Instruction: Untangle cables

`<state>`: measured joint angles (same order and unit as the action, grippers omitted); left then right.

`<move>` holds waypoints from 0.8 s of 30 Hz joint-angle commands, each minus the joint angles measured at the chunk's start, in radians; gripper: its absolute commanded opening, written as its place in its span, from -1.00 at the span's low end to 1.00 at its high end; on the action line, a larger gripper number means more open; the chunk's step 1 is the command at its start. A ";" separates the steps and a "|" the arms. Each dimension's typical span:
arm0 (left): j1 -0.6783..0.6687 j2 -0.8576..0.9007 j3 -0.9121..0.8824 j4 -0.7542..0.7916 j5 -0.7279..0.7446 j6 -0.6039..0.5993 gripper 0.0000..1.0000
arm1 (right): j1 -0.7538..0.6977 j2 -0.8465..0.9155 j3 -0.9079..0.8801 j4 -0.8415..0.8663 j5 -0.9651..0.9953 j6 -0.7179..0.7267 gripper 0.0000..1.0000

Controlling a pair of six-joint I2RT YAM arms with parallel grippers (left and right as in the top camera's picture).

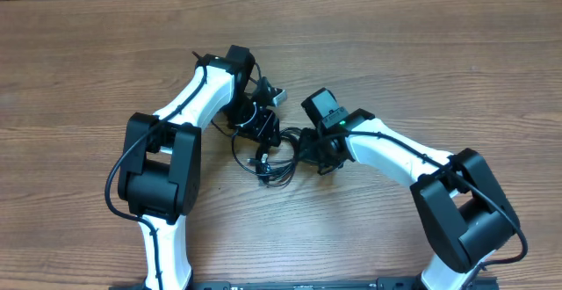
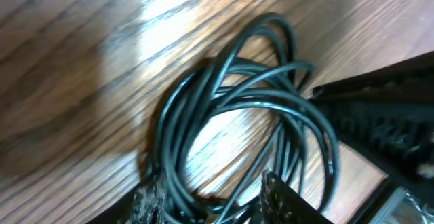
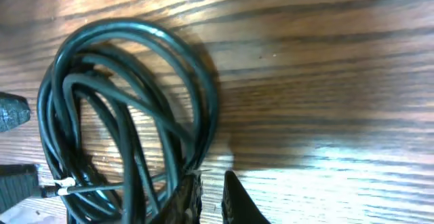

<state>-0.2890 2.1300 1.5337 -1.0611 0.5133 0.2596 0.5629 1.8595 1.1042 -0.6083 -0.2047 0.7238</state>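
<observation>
Closest to the right wrist's lens, the right gripper (image 3: 213,203) stands narrow, its two fingers almost together at the near edge of the cables (image 3: 129,115). The outer loop runs down to one fingertip, but whether a strand is pinched there cannot be told. Just beyond lies the coil itself, many black turns overlapping, with one silver-tipped plug end (image 3: 64,183) poking out at its near left. Seen from the other wrist, the left gripper (image 2: 213,203) stands about half wide, its fingers apart and straddling the near strands of the same bundle without visibly clamping them. Farther off is bare wooden table (image 1: 439,53). From overhead the bundle sits mid-table between the two wrists, the left one on its far left side and the right one on its right. The step in hand looks like getting purchase on opposite sides of the knot, so the untangling itself seems barely begun. Next, each gripper probably needs a firm hold on a single separate strand before the two draw gently apart, or the whole coil will likely drag along as one. By count: two arms, two grippers, one tangled bundle, one plug end visible; how many separate cords make up the bundle cannot be told.
</observation>
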 commanded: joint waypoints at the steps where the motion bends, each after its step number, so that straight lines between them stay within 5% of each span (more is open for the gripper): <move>1: -0.007 -0.007 -0.004 0.008 -0.046 -0.021 -0.11 | -0.045 0.003 0.004 0.001 -0.037 -0.038 -0.76; 11: -0.007 -0.007 -0.079 0.092 -0.045 -0.021 -0.12 | -0.055 0.003 0.004 0.038 -0.091 -0.105 -0.54; 15: -0.007 -0.007 -0.110 0.127 -0.045 -0.021 -0.13 | -0.052 0.004 0.003 0.045 -0.026 -0.105 -0.34; 24: -0.007 -0.007 -0.114 0.135 -0.052 -0.021 -0.14 | -0.043 0.035 0.003 0.074 0.102 -0.113 -0.24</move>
<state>-0.2890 2.1185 1.4460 -0.9333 0.4824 0.2413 0.5068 1.8622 1.1042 -0.5476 -0.1448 0.6273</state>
